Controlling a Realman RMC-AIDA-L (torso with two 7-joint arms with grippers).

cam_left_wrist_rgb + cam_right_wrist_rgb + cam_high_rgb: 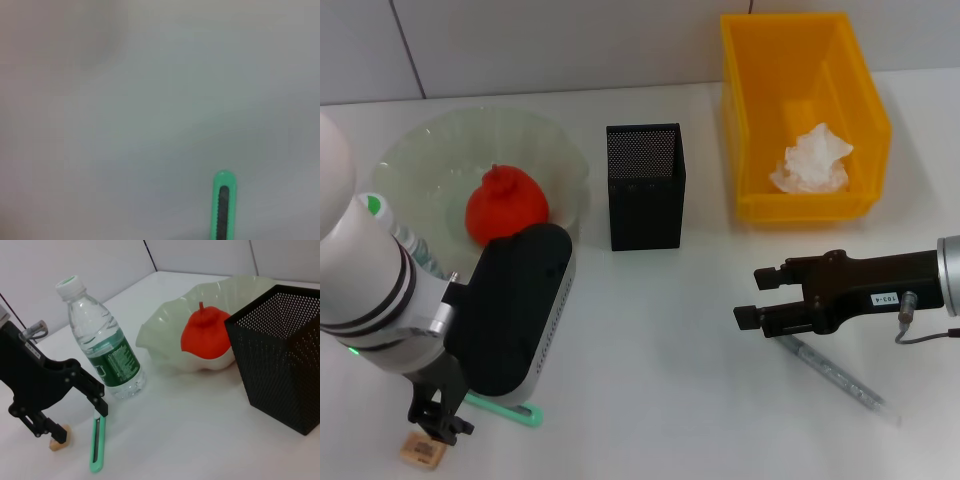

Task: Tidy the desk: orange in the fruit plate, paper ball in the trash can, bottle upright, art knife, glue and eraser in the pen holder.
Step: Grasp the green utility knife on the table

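Step in hand, by judgement: picking up the knife (97, 445) for the holder (646, 186). Orange (506, 205) lies in the plate (560, 150), paper ball (812, 160) in the bin (800, 60), bottle (102, 347) upright.

Left gripper (70, 412), at 7 o'clock on the desk, hangs spread wide over knife and eraser (422, 451), grasping nothing. Next move calls for lowering astride the knife and closing.

Right gripper (758, 297), at 4 o'clock, is parted and empty above the glue (840, 378).
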